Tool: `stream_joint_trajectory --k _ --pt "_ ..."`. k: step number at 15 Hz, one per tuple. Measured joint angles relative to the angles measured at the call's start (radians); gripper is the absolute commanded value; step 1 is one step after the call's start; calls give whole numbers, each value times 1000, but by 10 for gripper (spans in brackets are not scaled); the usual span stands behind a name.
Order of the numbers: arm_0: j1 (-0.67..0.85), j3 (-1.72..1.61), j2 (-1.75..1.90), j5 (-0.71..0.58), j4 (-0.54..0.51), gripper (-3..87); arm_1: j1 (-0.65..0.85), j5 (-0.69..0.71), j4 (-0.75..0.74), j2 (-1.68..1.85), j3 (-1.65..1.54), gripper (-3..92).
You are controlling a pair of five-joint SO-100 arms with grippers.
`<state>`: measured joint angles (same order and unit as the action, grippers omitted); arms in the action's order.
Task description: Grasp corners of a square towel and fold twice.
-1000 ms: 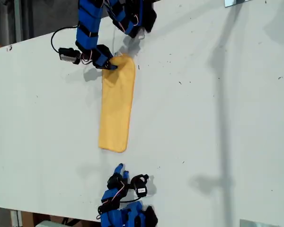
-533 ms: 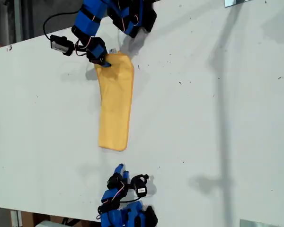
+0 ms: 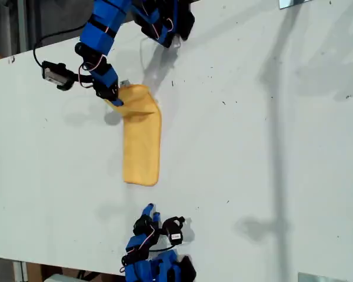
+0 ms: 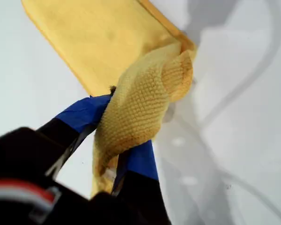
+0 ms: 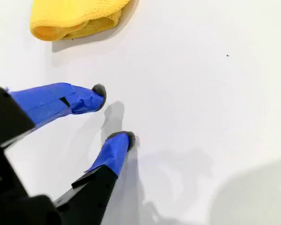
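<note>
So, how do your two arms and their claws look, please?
Both arms are bright blue with black joints and loose black cables. My first claw and my second claw have black fingers wrapped in blue tape; the second's fingertips end in small grey pads.

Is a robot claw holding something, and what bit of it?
My first gripper pinches a corner of the folded yellow terry towel. My second gripper holds nothing.

Yellow-orange towel, blue gripper, white table

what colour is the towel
Yellow-orange, a plain terry weave; the towel shows best in the first wrist view.
</note>
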<state>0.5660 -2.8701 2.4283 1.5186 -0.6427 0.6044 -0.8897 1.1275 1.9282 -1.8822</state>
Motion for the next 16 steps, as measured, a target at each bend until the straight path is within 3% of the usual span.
stream_joint_trajectory --k 7,12,15,16 --pt "0 0 -2 -3 0 129 -160 129 -15 -541 683 -1" --pt "0 0 -2 -3 0 128 -210 149 -97 -836 897 -1" --pt "0 0 -2 -3 0 128 -239 172 -219 -959 934 -1" --pt "0 0 -2 -3 0 128 -242 172 -232 -976 936 51"
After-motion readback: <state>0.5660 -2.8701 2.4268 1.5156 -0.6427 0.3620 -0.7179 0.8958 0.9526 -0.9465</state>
